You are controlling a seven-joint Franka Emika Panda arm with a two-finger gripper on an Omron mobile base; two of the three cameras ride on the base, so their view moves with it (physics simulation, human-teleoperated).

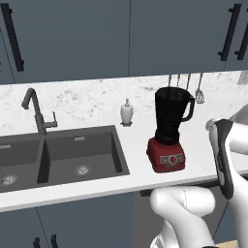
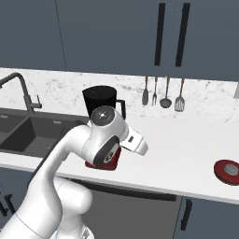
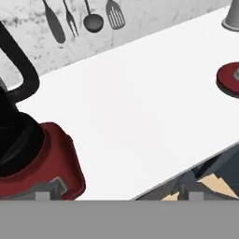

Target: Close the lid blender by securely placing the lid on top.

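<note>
The blender (image 1: 169,131) stands on the white counter right of the sink: a red base with a grey panel and a black jar with a side handle, its top uncovered. The arm's wrist hides much of the blender (image 2: 99,100) in the right base view. The lid (image 2: 228,171), a red disc with a pale grey centre, lies flat on the counter far to the right, near the front edge. In the hand view my gripper (image 3: 119,194) is open, its fingertips wide apart with nothing between them. It hovers by the counter's front edge, with the blender (image 3: 46,158) at the left and the lid (image 3: 231,79) at the far right.
A double sink (image 1: 58,157) with a tap takes up the left of the counter. A white soap dispenser (image 1: 127,112) stands behind, left of the blender. Several utensils (image 2: 163,93) hang on the back wall. Bare white counter (image 2: 177,144) stretches between blender and lid.
</note>
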